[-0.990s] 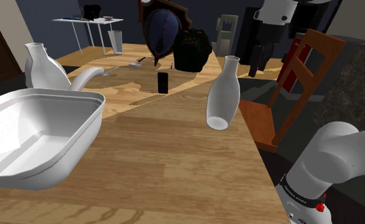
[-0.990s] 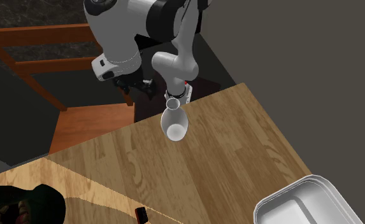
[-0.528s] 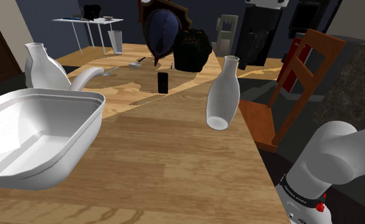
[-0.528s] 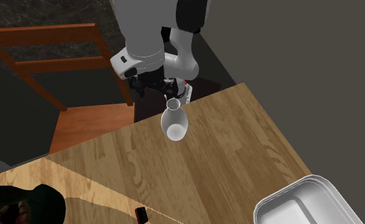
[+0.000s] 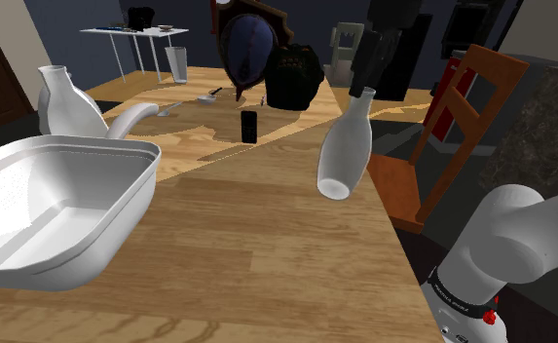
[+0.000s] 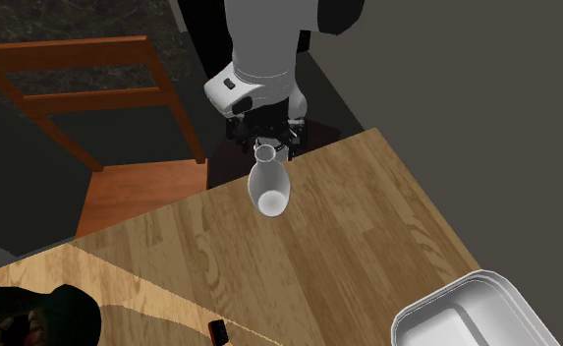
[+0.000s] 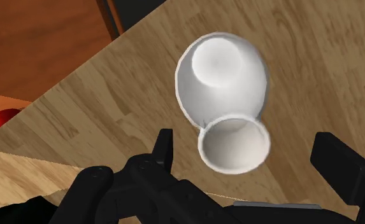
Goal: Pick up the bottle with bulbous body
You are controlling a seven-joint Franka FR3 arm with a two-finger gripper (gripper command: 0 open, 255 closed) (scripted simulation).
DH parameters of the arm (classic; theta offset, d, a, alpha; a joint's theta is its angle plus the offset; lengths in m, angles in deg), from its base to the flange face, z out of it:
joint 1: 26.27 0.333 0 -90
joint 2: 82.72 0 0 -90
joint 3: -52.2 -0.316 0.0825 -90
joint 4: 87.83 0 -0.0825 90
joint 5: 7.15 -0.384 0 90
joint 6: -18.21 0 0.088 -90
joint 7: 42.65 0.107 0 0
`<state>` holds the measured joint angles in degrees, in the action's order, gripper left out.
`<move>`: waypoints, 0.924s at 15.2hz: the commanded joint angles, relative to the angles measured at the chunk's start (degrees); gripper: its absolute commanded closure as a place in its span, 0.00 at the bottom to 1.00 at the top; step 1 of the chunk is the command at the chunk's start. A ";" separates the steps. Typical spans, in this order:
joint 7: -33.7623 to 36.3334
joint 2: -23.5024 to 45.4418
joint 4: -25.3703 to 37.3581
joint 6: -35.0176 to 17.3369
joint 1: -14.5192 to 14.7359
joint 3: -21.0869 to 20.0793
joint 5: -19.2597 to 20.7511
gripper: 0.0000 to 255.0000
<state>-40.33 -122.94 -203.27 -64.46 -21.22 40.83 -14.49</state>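
Your claw (image 7: 248, 143) hangs open right over the white bottle (image 7: 222, 76), which stands near the counter (image 5: 267, 253) edge beside the chair (image 5: 462, 117), so centre the neck between the fingers (image 7: 165, 149), sink lower, then squeeze gently and lift straight.

A plain white bottle with a bulbous body (image 5: 343, 148), a slim neck and a flared open mouth sits tilted on the wooden tabletop (image 5: 267, 253), close to its edge, its round base partly showing
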 commanded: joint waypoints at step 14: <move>-0.10 -2.39 -6.64 -4.35 0.38 -0.44 -0.57 1.00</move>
<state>-40.43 -125.40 -209.85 -68.82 -20.84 40.41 -15.05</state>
